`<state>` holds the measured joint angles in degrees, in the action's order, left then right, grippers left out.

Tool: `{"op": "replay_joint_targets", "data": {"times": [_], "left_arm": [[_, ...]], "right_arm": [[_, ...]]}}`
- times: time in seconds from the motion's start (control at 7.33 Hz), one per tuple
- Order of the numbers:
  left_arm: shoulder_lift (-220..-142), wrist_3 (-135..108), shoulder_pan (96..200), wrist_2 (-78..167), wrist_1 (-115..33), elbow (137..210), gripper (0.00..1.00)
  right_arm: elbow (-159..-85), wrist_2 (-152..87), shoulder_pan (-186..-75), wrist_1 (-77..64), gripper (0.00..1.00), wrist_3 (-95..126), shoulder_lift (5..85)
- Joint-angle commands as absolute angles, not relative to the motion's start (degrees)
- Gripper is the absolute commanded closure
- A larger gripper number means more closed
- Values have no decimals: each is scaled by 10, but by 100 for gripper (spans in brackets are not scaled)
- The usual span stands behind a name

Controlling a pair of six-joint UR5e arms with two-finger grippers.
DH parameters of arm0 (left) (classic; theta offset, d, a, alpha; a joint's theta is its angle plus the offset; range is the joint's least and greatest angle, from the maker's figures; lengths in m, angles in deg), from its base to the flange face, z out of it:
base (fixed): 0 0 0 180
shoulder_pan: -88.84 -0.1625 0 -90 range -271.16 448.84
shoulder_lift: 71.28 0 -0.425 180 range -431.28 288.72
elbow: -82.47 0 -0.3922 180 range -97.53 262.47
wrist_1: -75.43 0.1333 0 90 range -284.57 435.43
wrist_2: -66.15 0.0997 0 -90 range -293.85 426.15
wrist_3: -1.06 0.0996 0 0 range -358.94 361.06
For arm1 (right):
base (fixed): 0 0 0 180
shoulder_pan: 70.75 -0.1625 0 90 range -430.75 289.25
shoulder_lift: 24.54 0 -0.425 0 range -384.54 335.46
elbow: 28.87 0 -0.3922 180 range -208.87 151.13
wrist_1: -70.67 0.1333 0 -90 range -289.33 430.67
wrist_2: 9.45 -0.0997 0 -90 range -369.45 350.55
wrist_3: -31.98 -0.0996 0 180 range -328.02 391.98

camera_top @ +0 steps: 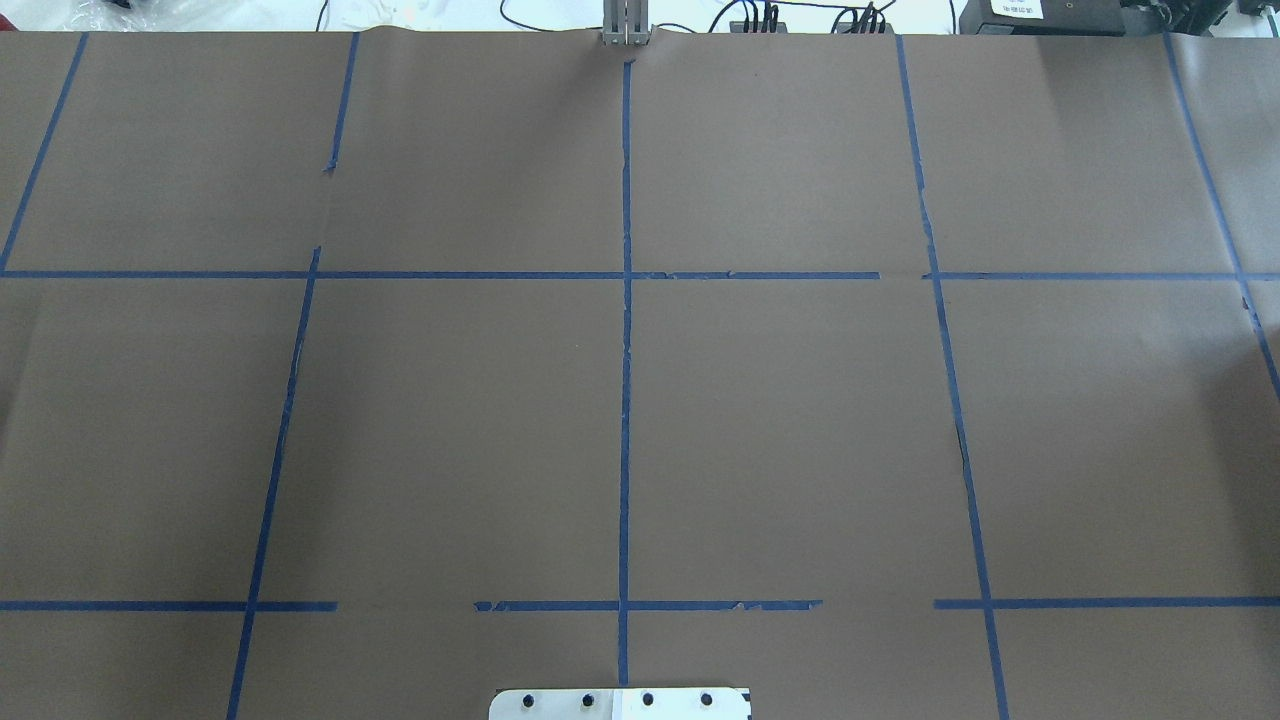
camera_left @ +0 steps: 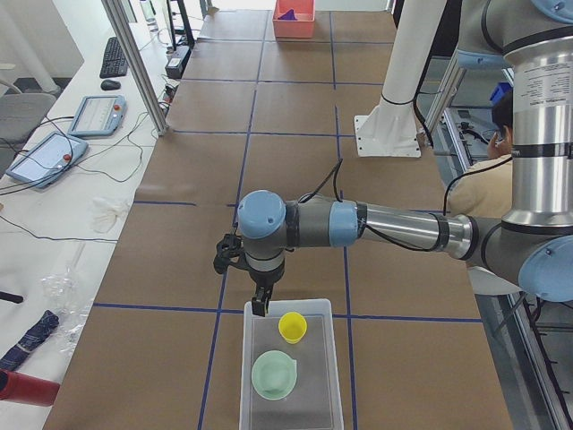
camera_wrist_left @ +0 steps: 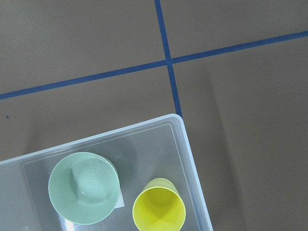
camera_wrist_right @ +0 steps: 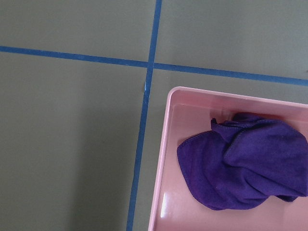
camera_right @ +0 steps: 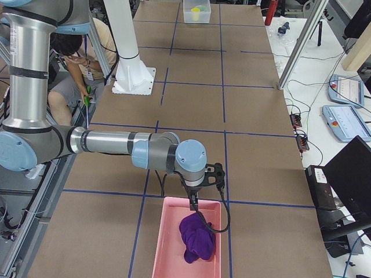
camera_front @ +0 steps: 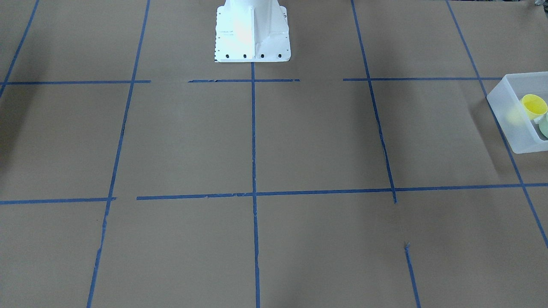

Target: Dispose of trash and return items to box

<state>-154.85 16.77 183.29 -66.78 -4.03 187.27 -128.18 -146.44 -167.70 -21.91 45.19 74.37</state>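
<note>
Seeing cup (camera_wrist_left: 159, 210) and bowl (camera_wrist_left: 84, 186) in the box (camera_wrist_left: 191, 161), I want left claw (camera_left: 259, 305) and right claw (camera_right: 193, 204) raised straight up, their spread untellable.

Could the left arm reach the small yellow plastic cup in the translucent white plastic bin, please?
Probably yes: its end effector hangs at the bin's rim near the upright yellow cup; nothing covers it.

We see a table (camera_top: 800, 420) under brown paper, gridded with blue tape (camera_top: 626, 400); on it stand the robot's white base (camera_front: 252, 47); a frosted box (camera_front: 511, 124) at one end; a pink tray (camera_right: 171, 231) at the other.
</note>
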Motion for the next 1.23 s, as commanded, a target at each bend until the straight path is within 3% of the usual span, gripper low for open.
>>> {"op": "replay_joint_targets", "data": {"times": [0.0,0.27,1.09], "left_arm": [[-1545,168,1833,-667,-40,1878,0],[-1543,169,1834,-668,-35,1877,0],[-1535,169,1835,-672,-37,1879,0]], "right_arm": [[-1294,-1467,-1634,-202,0,429,748],[-1318,-1454,-1591,-197,0,272,744],[-1318,-1442,-1591,-194,0,271,745]]}}
